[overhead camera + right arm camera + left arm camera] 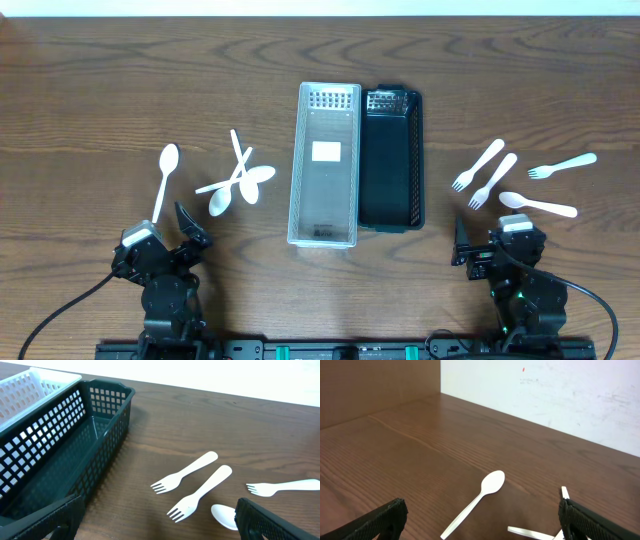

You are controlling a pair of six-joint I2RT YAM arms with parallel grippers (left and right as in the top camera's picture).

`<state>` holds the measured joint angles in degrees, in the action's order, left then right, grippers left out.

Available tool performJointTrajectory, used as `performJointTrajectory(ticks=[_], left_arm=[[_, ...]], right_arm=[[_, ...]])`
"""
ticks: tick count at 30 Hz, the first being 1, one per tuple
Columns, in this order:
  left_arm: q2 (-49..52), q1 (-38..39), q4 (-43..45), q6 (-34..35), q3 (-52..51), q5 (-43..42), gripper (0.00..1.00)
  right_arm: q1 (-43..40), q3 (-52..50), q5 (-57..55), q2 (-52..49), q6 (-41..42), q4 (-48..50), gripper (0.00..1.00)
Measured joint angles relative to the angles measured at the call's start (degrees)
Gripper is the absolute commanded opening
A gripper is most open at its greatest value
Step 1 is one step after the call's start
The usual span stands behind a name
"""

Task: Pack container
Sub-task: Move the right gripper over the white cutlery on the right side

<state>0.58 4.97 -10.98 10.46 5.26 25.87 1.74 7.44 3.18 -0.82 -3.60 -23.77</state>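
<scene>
L end effector open, empty | spoon just ahead | R end effector open, empty | fork just ahead | black basket ahead-left, white basket beyond it

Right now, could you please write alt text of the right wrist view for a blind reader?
A black mesh basket stands at left on a wooden table, a white basket behind it. To its right lie three white forks and part of a white spoon; the open right gripper frames the bottom corners.
</scene>
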Motion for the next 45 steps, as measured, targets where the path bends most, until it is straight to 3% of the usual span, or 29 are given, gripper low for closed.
performJointTrajectory(ticks=[18,23,35,41,45], left_arm=[[0.0,0.0,0.0,0.04,0.0,0.0,0.98],[0.0,0.0,0.0,1.31,0.0,-0.44,0.98],[0.37,0.0,-0.72,8.0,0.44,-15.37,0.98],[8.22,0.0,-6.71,9.07,9.7,-17.99,0.98],[18.18,0.0,-14.19,9.09,21.33,-18.47,0.98]], right_arm=[[0.0,0.0,0.09,0.0,0.02,0.17,0.99],[0.0,-0.02,6.05,0.0,4.07,0.55,0.99],[0.0,0.35,20.31,-0.17,13.44,0.66,0.99],[0.0,10.34,18.14,-8.63,14.27,-0.48,0.99],[0.0,22.12,15.82,-20.65,13.64,-6.19,0.99]])
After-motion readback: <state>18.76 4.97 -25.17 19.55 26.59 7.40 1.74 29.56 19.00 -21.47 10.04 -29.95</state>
